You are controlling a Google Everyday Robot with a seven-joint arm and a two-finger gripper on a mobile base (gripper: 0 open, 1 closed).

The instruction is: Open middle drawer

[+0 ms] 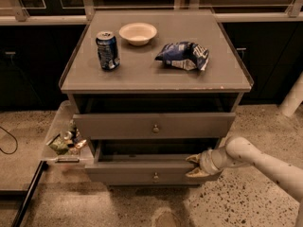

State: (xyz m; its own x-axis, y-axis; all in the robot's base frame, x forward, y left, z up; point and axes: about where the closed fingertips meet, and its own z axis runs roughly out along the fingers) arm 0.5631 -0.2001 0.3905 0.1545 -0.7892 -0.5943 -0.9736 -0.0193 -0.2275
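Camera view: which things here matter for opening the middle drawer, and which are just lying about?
Part of the job:
- middle drawer, partly pulled out
- its knob
- gripper, at that drawer's right end

Just lying about:
- soda can
- bowl
- chip bag
- upper drawer
- side tray holding clutter
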